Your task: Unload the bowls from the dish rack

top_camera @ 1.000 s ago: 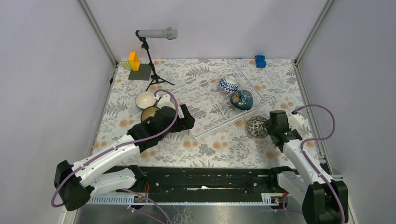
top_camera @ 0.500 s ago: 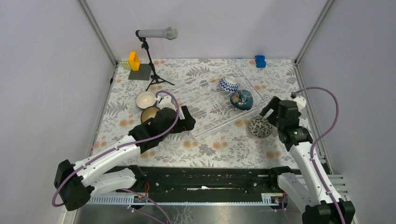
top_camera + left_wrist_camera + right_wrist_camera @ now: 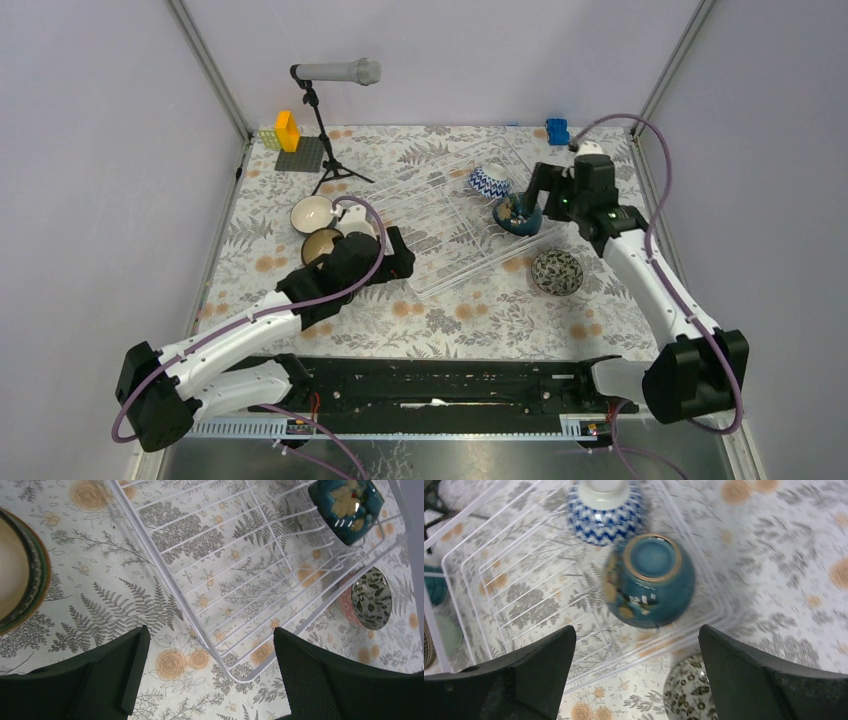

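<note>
The white wire dish rack (image 3: 440, 225) holds two upturned bowls: blue-white zigzag (image 3: 489, 181) and dark teal with gold (image 3: 517, 214). In the right wrist view the zigzag bowl (image 3: 605, 510) lies beyond the teal-gold bowl (image 3: 649, 580). My right gripper (image 3: 532, 198) hovers open and empty over the teal-gold bowl, its jaws (image 3: 636, 640) wide apart. A pink bowl with a patterned inside (image 3: 557, 271) stands on the table right of the rack. My left gripper (image 3: 400, 262) is open and empty above the rack's near left corner (image 3: 240, 672).
A white-inside bowl (image 3: 312, 213) and a brown bowl (image 3: 322, 243) stand left of the rack, by the left arm. A microphone on a tripod (image 3: 330, 110) and a grey baseplate with yellow bricks (image 3: 295, 150) stand at the back left. A blue brick (image 3: 557, 130) lies at the back right.
My right gripper left the pink patterned bowl on the table and swung away from me and left, to above the teal-gold bowl in the rack. The left arm barely moved.
</note>
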You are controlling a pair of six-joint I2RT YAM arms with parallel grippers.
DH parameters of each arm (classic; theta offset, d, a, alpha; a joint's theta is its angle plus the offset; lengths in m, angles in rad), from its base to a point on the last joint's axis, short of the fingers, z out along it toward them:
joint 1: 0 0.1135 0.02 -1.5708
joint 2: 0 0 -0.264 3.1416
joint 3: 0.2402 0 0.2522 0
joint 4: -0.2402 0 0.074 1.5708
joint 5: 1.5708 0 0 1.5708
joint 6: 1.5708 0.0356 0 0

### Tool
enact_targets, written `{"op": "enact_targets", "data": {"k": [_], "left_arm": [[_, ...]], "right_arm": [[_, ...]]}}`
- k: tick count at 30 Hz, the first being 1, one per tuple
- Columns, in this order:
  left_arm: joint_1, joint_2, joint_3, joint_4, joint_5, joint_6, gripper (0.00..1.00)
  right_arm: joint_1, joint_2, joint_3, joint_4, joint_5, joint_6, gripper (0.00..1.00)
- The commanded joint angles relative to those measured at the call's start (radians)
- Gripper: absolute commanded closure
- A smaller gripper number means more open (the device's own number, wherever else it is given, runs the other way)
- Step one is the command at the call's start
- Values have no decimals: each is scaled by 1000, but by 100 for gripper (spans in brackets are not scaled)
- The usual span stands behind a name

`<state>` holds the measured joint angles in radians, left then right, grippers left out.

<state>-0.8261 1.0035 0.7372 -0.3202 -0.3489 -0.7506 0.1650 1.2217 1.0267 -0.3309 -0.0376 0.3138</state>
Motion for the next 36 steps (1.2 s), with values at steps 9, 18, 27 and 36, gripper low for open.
{"op": "enact_targets", "data": {"k": [9, 18, 27, 36], "left_arm": [[6, -15, -3, 72, -90, -87, 1], [7, -43, -25, 92, -107, -95, 1], [7, -70, -1, 43, -137, -74, 1], [8, -56, 13, 33, -140, -73, 1]], "right_arm": [[159, 268, 191, 190, -164, -531, 0], [218, 550, 488, -24, 15, -751, 0], [264, 736, 644, -137, 96, -902, 1], [277, 818, 680, -95, 211, -961, 1]]}}
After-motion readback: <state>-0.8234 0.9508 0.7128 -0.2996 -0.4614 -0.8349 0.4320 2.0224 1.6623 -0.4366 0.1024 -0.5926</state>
